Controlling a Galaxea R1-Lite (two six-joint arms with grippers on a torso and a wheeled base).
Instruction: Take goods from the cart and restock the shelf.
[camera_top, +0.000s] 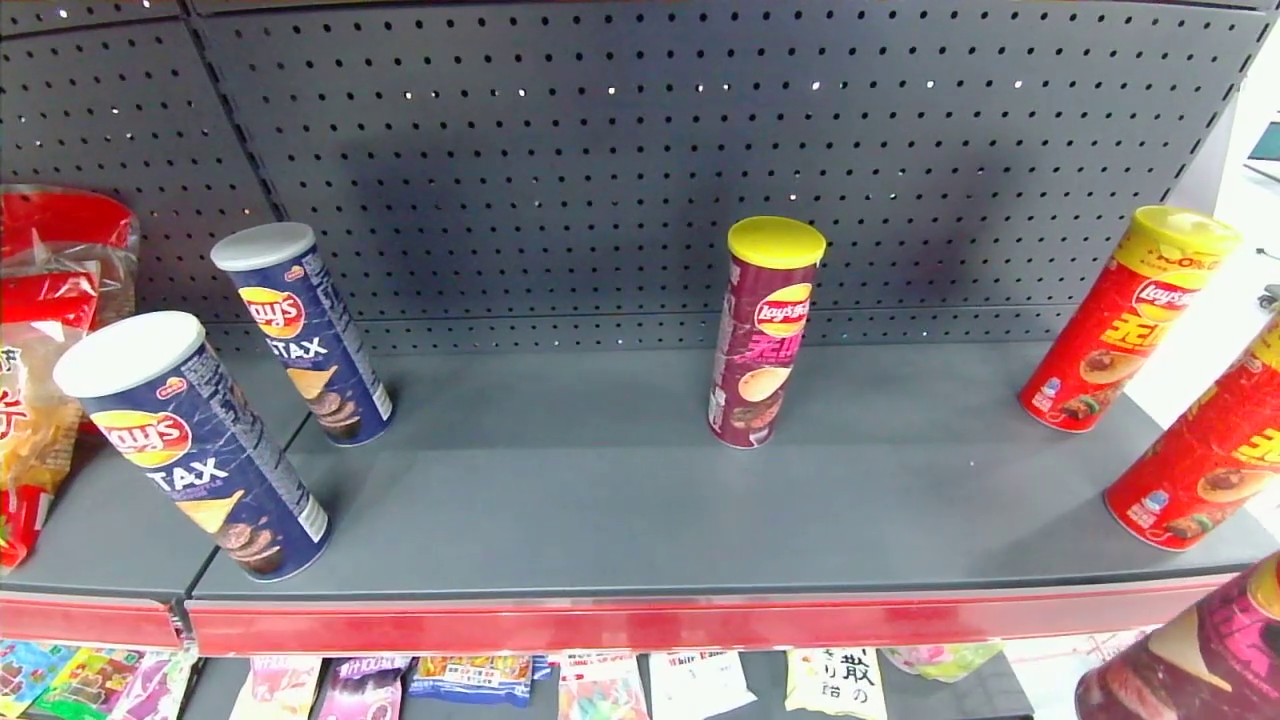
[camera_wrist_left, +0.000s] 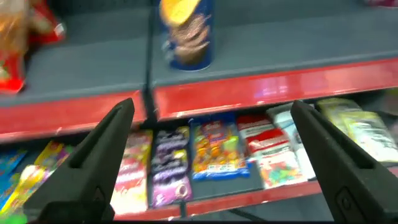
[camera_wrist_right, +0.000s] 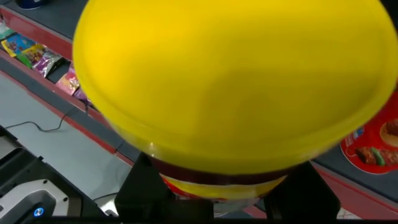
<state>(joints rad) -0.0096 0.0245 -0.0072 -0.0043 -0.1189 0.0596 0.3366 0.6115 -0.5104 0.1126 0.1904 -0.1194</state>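
Shelf deck (camera_top: 620, 500) in grey with a red front lip (camera_top: 640, 622), backed by a perforated panel (camera_top: 640, 150). At the left stand two blue canisters with pale caps: the near blue canister (camera_top: 190, 450) close to the lip, and the far blue canister (camera_top: 305, 335) behind it, nearer the panel. A yellow-capped maroon canister (camera_top: 762, 335) stands alone around the middle of the deck, toward the far side. At the right stand two red canisters: the far red canister (camera_top: 1120, 325), yellow-capped, and the near red canister (camera_top: 1200, 450), cut by the frame edge. Snack bags (camera_top: 40, 350) occupy the adjoining deck at the far left, and packets (camera_top: 600, 685) lie in a row beneath the lip. The held canister (camera_top: 1195, 655), maroon-bodied, sits low at the near right, in front of and below the deck, not yet on it. The right gripper (camera_wrist_right: 221, 196) is clamped on it, one dark finger on each side of the body just under the yellow lid (camera_wrist_right: 236, 81). The left gripper (camera_wrist_left: 211, 109) hangs in front of the red lip at the left, near the near blue canister. Its fingers (camera_wrist_left: 93, 162) are spread wide apart with nothing between them.
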